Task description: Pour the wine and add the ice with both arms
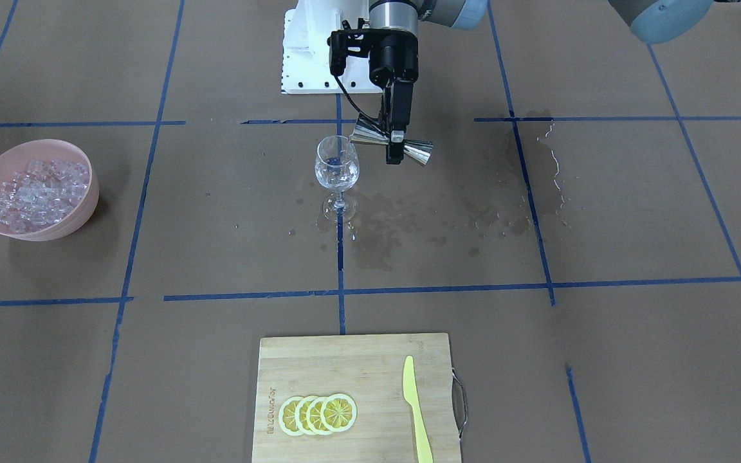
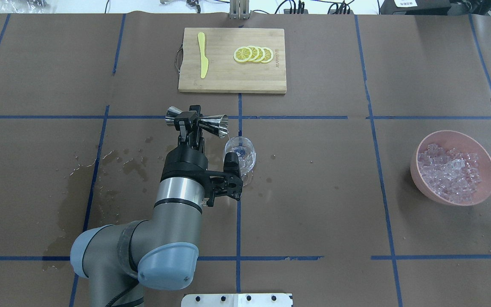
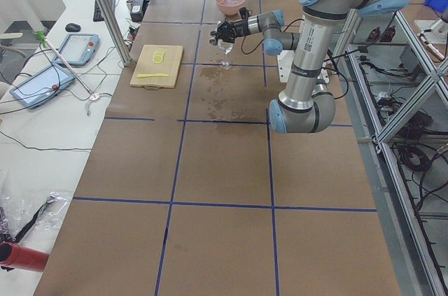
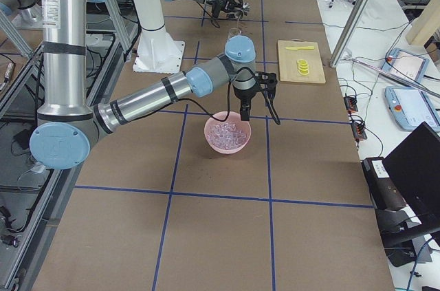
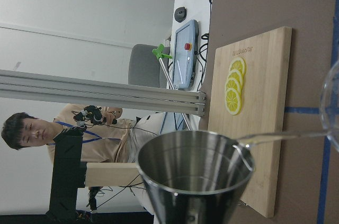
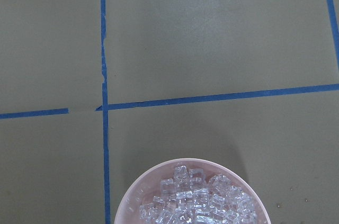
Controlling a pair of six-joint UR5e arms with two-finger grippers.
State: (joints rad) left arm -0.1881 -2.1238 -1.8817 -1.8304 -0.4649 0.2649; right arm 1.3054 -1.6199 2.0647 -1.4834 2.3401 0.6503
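Left hand (image 2: 189, 121), clamped on the tipped jigger (image 2: 213, 124), pours wine (image 5: 286, 135) into the glass (image 1: 336, 168) just beside it. Right hand (image 4: 244, 117) hangs above the ice (image 6: 196, 203), open and empty. It must dip for cubes next.

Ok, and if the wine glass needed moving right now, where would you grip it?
Probably the stem, with the fingers level, coming in from the robot's right. The wine glass stands upright with a wide round bowl, and the jigger in the left gripper is tipped over its rim, blocking the top and the left side.
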